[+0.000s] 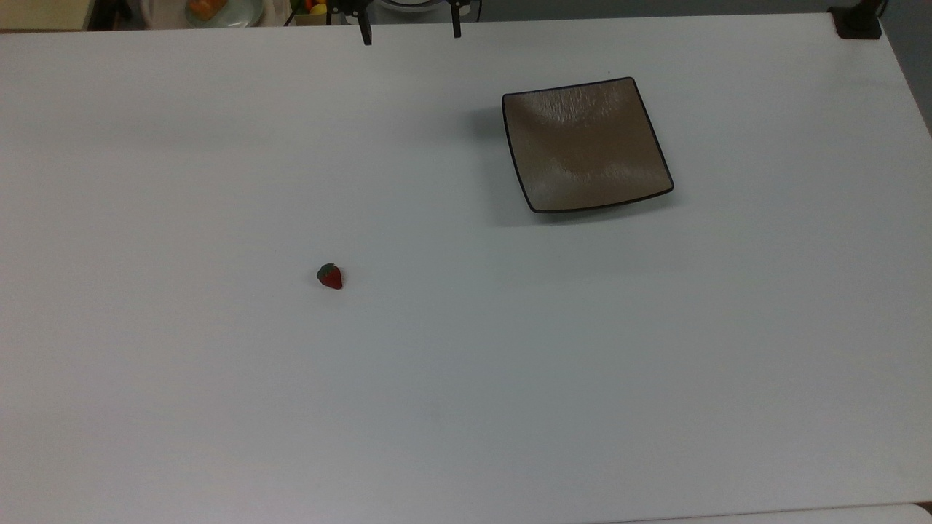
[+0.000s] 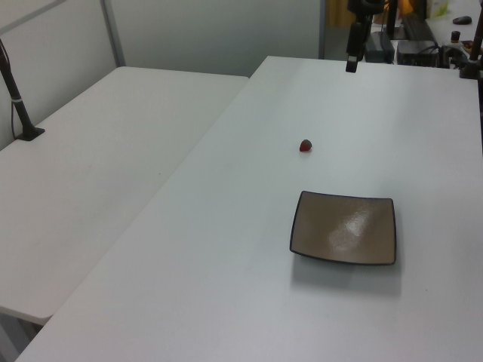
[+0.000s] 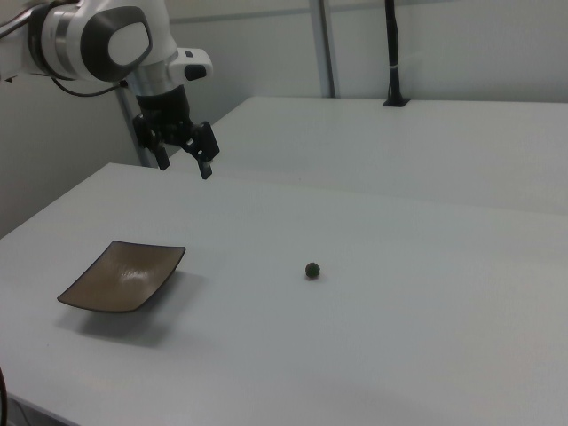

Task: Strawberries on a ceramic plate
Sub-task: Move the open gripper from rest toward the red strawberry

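A small red strawberry (image 1: 330, 276) with a green cap lies alone on the white table, left of centre in the top view; it also shows as the strawberry (image 2: 306, 145) and the strawberry (image 3: 312, 270). The square brown ceramic plate (image 1: 587, 144) with a dark rim sits to the upper right, bare inside; it is seen too as the plate (image 2: 345, 227) and the plate (image 3: 123, 276). My gripper (image 3: 185, 164) hangs open high above the table's far edge, well apart from both, fingers spread with nothing between them; its fingertips (image 1: 366, 36) peek in at the top view's top edge.
The white table (image 1: 218, 400) is wide and bare around the two things. A second white table (image 2: 98, 166) adjoins it. A black post (image 3: 392, 53) stands clamped on that table, and a black mount (image 1: 858, 22) sits at a corner. Clutter lies beyond the far edge.
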### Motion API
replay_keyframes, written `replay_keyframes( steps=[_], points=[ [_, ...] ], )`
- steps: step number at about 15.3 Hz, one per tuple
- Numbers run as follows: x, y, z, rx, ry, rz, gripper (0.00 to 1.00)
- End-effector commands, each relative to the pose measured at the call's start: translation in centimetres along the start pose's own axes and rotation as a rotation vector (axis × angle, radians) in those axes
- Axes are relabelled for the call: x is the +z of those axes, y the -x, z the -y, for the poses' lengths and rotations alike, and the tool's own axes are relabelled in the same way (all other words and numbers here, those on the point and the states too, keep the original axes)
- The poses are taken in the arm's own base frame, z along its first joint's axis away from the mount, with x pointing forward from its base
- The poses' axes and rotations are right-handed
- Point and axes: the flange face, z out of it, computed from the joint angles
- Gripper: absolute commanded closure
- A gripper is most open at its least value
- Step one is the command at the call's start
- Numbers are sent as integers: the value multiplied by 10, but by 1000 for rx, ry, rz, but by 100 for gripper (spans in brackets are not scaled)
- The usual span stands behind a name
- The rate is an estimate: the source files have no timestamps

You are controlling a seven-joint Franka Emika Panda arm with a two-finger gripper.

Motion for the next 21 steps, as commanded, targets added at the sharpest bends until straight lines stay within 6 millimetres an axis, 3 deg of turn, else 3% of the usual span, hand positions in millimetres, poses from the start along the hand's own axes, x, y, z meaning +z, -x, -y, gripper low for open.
replay_keyframes(
  steps=[1,12,19,21],
  points=[
    [-2,-1,7,24,-18,-13,0],
    [0,-1,0,29,-18,-9,0],
    [21,-18,-3,30,-10,-39,0],
    [31,-27,-13,47,-5,-57,0]
  ],
)
